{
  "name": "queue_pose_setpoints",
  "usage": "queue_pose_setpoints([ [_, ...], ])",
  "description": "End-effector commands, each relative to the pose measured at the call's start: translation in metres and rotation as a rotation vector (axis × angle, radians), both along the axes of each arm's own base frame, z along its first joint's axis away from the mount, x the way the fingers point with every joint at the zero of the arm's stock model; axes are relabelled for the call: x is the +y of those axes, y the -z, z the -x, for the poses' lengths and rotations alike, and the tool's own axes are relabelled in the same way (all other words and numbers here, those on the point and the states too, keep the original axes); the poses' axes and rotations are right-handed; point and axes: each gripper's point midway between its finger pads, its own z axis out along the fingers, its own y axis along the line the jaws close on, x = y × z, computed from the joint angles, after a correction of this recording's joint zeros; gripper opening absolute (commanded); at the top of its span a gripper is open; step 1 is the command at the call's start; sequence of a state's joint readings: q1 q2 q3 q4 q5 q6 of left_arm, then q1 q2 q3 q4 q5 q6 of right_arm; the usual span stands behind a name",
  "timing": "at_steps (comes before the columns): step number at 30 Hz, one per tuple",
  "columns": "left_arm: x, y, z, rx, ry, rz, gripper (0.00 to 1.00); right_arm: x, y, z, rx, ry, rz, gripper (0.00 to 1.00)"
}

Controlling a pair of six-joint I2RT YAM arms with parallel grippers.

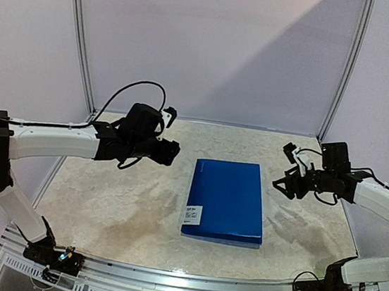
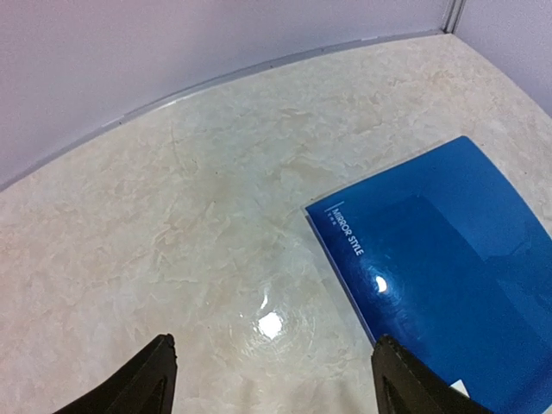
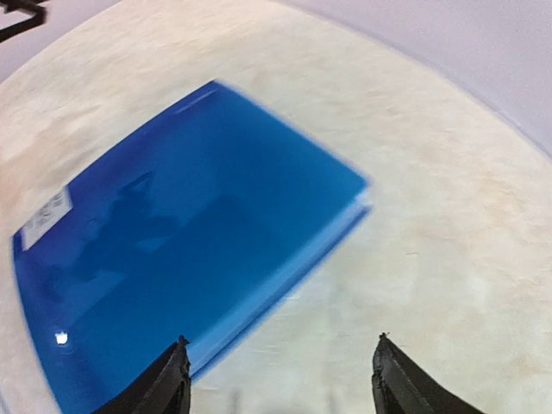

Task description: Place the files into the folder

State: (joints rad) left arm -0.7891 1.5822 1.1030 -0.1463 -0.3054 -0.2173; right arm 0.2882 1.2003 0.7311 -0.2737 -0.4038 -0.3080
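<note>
The blue folder (image 1: pixel 225 200) lies flat and closed in the middle of the table, its white label at the near left corner. It also shows in the left wrist view (image 2: pixel 448 267) and in the right wrist view (image 3: pixel 172 276). No white paper sheets are in view. My left gripper (image 1: pixel 169 151) hovers open and empty above the table, left of the folder's far edge; its jaws stand wide apart (image 2: pixel 272 379). My right gripper (image 1: pixel 285 185) hovers open and empty just right of the folder's far right corner, jaws spread (image 3: pixel 280 379).
The table top (image 1: pixel 124 201) is beige marbled stone with a metal rail along the near edge (image 1: pixel 178 282). Pale walls and two curved metal poles (image 1: pixel 82 46) close the back.
</note>
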Motion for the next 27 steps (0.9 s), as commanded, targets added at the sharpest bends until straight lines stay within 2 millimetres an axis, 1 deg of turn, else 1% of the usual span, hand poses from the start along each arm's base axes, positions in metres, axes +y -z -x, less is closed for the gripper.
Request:
queue_pose_setpoints([
  [1,0.011,-0.038,-0.013,-0.088,-0.066,0.058,0.85,-0.054,-0.011,-0.033,-0.056,0.28,-0.068,0.77],
  [2,0.014,-0.039,-0.014,-0.087,-0.078,0.06,0.89,-0.065,-0.012,-0.037,-0.053,0.32,-0.097,0.84],
  [3,0.017,-0.04,-0.016,-0.084,-0.091,0.064,0.93,-0.076,-0.014,-0.039,-0.054,0.358,-0.126,0.95],
  [4,0.018,-0.041,-0.018,-0.068,-0.098,0.077,0.95,-0.084,-0.019,-0.04,-0.053,0.393,-0.174,0.98],
  [5,0.018,-0.043,-0.021,-0.049,-0.102,0.094,0.97,-0.093,-0.021,-0.042,-0.061,0.432,-0.192,0.99],
  [6,0.016,-0.051,-0.025,-0.038,-0.101,0.123,0.99,-0.102,-0.023,-0.045,-0.084,0.49,-0.188,0.99],
  [9,0.01,-0.06,-0.035,-0.005,-0.088,0.157,1.0,-0.138,-0.026,-0.049,-0.153,0.739,-0.206,0.99],
  [10,0.01,-0.061,-0.038,-0.014,-0.085,0.146,0.99,-0.143,-0.029,-0.048,-0.172,0.771,-0.215,0.99],
  [13,0.013,-0.06,-0.043,-0.086,-0.075,0.107,0.99,-0.144,-0.029,-0.046,-0.182,0.764,-0.193,0.99],
  [15,0.023,-0.056,-0.04,-0.148,-0.082,0.095,0.99,-0.134,-0.022,-0.042,-0.171,0.697,-0.196,0.99],
  [18,0.042,-0.064,-0.03,-0.279,-0.112,0.144,1.0,-0.126,-0.014,-0.038,-0.149,0.649,-0.2,0.99],
  [21,0.046,-0.076,-0.025,-0.314,-0.113,0.165,0.99,-0.117,-0.008,-0.035,-0.119,0.609,-0.226,0.99],
  [24,0.053,-0.074,-0.029,-0.311,-0.151,0.13,1.0,-0.114,-0.007,-0.034,-0.113,0.595,-0.236,0.99],
  [27,0.051,-0.068,-0.031,-0.298,-0.149,0.114,1.0,-0.112,-0.003,-0.034,-0.088,0.587,-0.231,0.99],
])
